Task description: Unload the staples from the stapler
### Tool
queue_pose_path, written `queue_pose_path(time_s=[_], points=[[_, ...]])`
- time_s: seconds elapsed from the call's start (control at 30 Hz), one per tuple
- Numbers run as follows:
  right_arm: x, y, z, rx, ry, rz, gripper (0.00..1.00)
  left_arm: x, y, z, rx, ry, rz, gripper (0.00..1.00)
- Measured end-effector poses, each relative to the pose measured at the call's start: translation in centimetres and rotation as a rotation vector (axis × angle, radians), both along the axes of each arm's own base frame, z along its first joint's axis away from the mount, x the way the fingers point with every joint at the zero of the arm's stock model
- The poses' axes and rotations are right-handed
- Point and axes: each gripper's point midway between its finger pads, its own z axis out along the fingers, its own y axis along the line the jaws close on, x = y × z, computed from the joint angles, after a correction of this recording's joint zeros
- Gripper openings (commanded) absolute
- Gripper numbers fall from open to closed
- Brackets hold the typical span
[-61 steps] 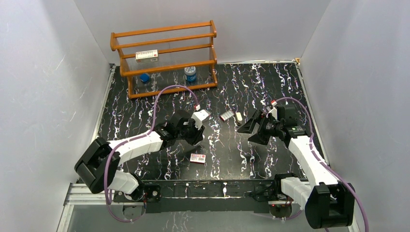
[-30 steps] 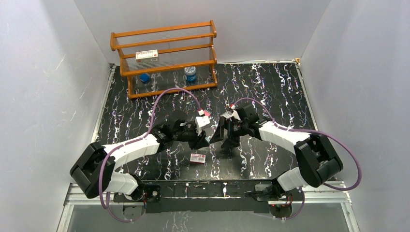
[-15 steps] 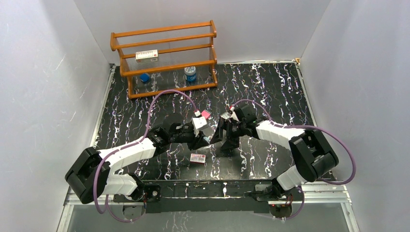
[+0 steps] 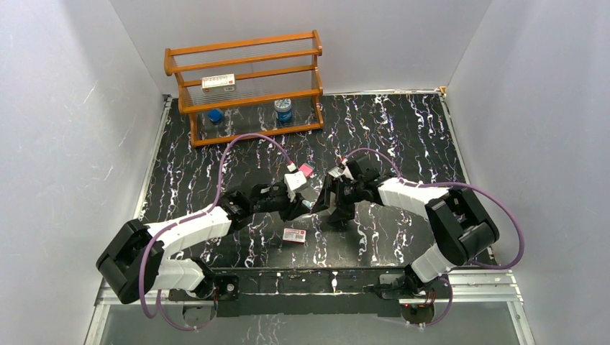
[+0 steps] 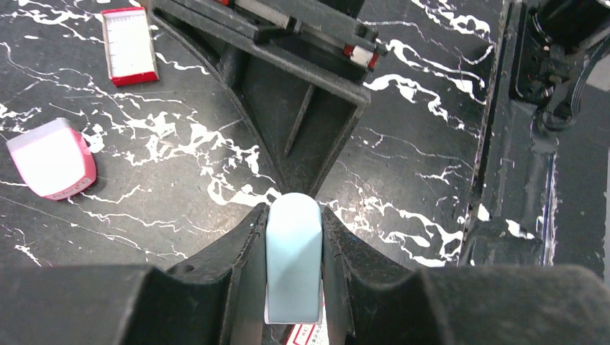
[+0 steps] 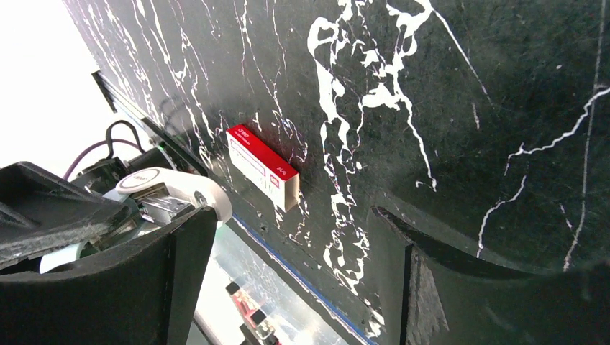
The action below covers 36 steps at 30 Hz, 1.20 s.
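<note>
From above, the black, white-veined table (image 4: 403,129) lies between pale walls, with a wooden rack (image 4: 244,79) at its far edge. Both arms stretch low toward the middle, where the left tool (image 4: 305,205) and right tool (image 4: 325,202) nearly meet. A pink block (image 4: 306,170) lies just beyond them and a white red-labelled box (image 4: 293,235) nearer the bases. In the left wrist view the left tool pinches the stapler (image 5: 293,262), whose long axis runs straight out along the fingers, rounded end toward the right tool. In the right wrist view the right tool's fingers (image 6: 180,251) are spread wide, with nothing between them.
</note>
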Motion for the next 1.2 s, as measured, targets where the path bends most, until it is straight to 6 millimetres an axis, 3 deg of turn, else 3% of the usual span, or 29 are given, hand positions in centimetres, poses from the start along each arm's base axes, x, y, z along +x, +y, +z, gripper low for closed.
queue_pose_path(time_s=[0.4,0.63,1.0,1.2], points=[[1.1,1.8,-0.3,0.046,0.02,-0.053,0.85,1.4,-0.5,1.3,-0.108,-0.027,0.092,0.0],[0.4,2.2,-1.3,0.05,0.064,-0.08,0.85,1.4,-0.2,0.8,-0.159,0.003,0.143,0.0],[0.7,2.9,-1.1,0.094,0.086,-0.131,0.85,2.3,0.9,2.8,-0.246,-0.047,0.237,0.0],[0.6,3.1,-1.4,0.094,0.094,-0.131,0.85,2.3,1.0,2.8,-0.254,-0.046,0.249,0.0]])
